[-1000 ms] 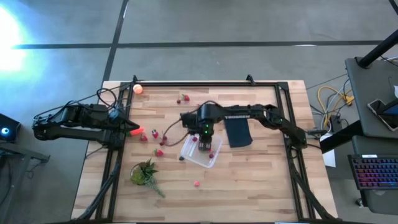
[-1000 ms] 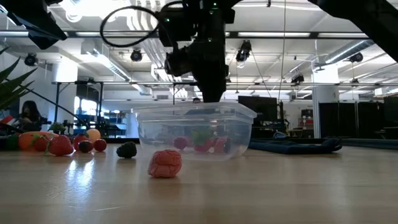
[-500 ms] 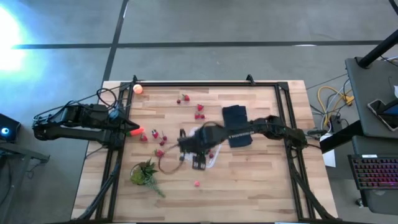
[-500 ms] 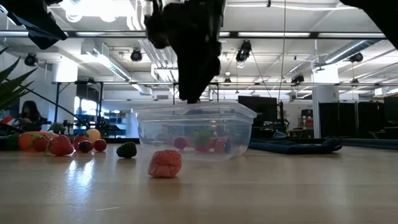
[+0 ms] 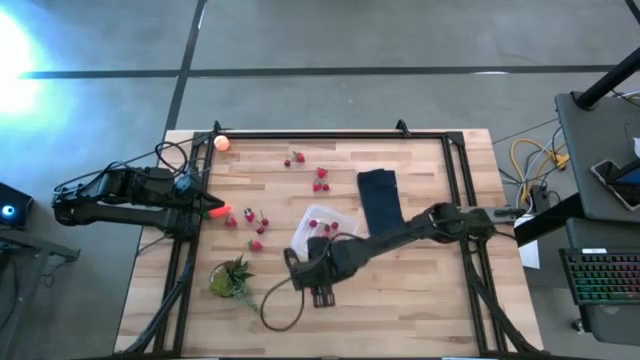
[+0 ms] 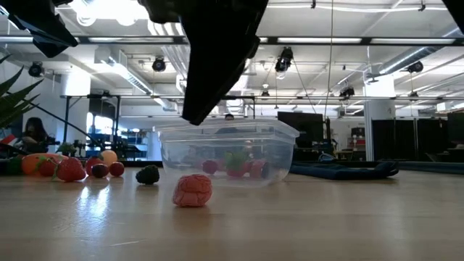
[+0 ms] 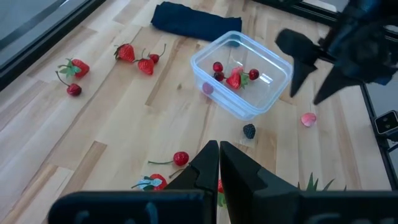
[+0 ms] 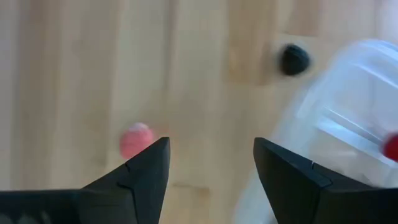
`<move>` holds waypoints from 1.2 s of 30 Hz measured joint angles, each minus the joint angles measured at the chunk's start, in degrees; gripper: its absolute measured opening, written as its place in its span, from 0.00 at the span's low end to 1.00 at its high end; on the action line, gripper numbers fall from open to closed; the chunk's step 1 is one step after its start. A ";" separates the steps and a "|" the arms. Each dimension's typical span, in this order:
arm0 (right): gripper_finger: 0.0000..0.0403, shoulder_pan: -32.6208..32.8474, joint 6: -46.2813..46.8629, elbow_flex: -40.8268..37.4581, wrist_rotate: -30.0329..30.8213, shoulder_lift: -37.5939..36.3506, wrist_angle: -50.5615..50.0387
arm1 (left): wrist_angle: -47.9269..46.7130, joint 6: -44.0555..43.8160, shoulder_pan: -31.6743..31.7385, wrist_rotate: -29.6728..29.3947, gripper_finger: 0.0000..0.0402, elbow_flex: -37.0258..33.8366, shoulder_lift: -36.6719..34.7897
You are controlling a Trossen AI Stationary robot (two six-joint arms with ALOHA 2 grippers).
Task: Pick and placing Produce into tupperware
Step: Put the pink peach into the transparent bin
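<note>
The clear tupperware [image 5: 325, 232] stands mid-table with a few red berries [image 7: 234, 77] inside. My right gripper [image 5: 322, 292] hangs open in front of its near-left corner. In the right wrist view a pink-red berry [image 8: 135, 140] lies on the wood beside one finger, and a dark berry [image 8: 293, 59] lies farther off. More strawberries [image 5: 320, 180] are scattered on the far and left parts of the table. My left gripper [image 7: 219, 163] is shut at the left edge, and the elongated orange-red piece [image 5: 217, 212] lies by its tip. The peach ball [image 5: 221, 142] rests in the far-left corner.
A dark navy folded cloth [image 5: 380, 200] lies right of the box. A green leafy bunch [image 5: 232, 280] sits near the front left. A black frame rail [image 5: 330, 134] borders the wooden table. A loose cable of the right arm loops over the near boards [image 5: 285, 310].
My right gripper has come out from above the tupperware and swung toward the table's near edge and a little left, and now hangs over the pink-red berry in front of the box. The box and the berries in it have stayed in place.
</note>
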 joint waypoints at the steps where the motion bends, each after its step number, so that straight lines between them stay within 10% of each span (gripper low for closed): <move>1: 0.55 0.39 -0.05 -0.62 -0.17 0.00 1.33 | 0.00 -0.01 -0.02 0.00 0.00 0.00 0.00; 36: 0.48 3.64 15.45 -4.51 -1.06 5.26 7.54 | -0.02 -0.01 -0.02 0.02 0.00 0.00 0.00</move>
